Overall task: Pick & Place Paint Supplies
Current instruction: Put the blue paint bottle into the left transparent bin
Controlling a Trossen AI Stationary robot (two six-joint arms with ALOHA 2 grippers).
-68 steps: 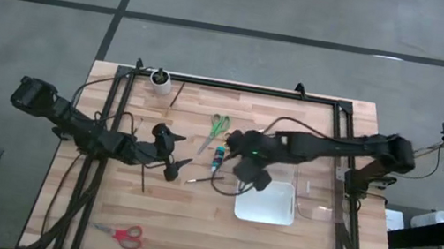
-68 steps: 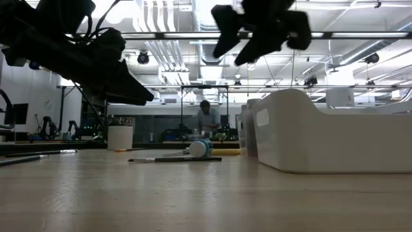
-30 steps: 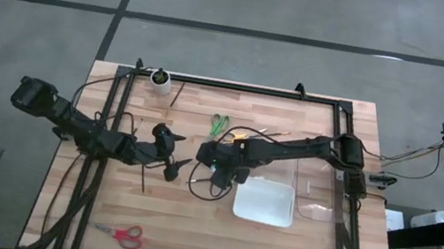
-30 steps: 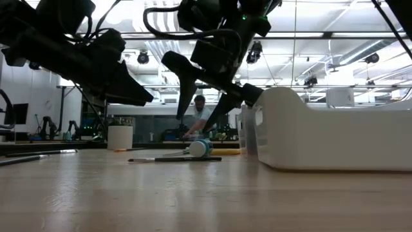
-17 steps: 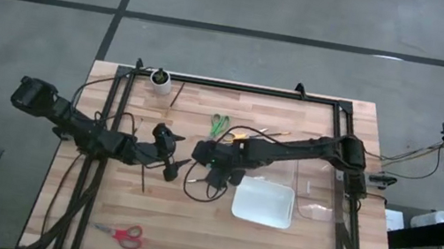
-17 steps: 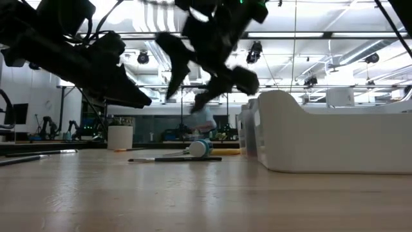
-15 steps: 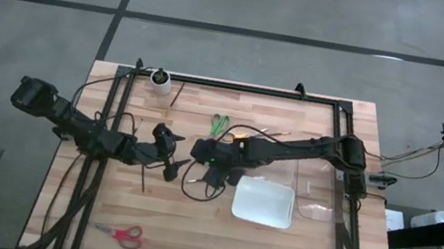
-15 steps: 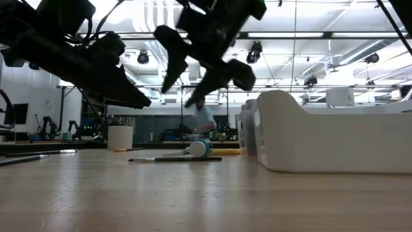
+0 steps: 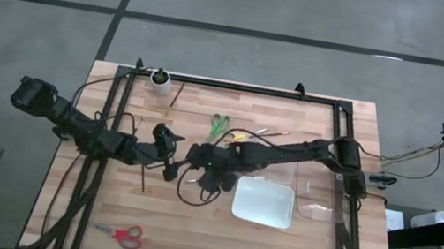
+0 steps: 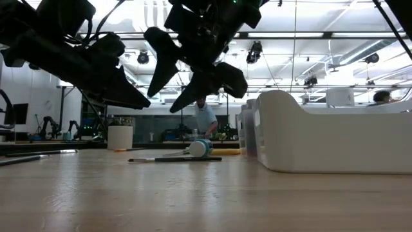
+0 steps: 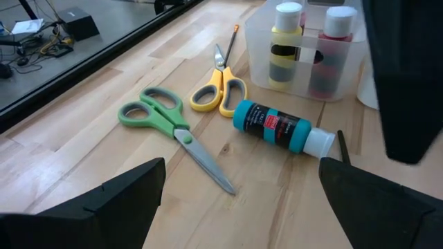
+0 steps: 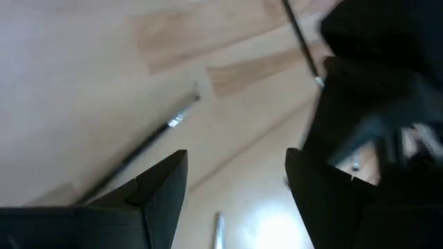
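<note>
Paint supplies lie scattered over the wooden table [image 9: 275, 240]. A teal paint bottle [image 11: 279, 126] with a pale cap rests on its side near the table's middle, with yellow-handled scissors [image 11: 221, 86] just beside it and green-handled scissors [image 11: 173, 131] next to those, the green pair's blades pointing across the boards. Behind the teal bottle, a clear plastic container [image 11: 304, 48] holds a yellow-and-black bottle [image 11: 285, 45] and a red bottle [image 11: 329, 52], both upright with pale caps. A thin dark brush [image 12: 135, 155] lies flat on the wood below the right gripper, and in the low view another brush [image 10: 174, 159] lies in front of the teal bottle. Red-handled scissors [image 9: 121, 234] sit well apart, near the table's front left corner. The right gripper [image 9: 192, 157] hangs above the table's middle with its fingers [image 12: 163, 190] spread apart and nothing between them, close to the left gripper [image 9: 170, 168]. The left gripper likewise hovers above the wood, its two fingers [image 11: 128, 197] wide apart and empty, pointing toward the scissors and the teal bottle. A white rectangular tray [image 9: 264, 203] stands just right of the right gripper, and a small white round cup [image 9: 159, 78] stands at the far left edge of the table.
</note>
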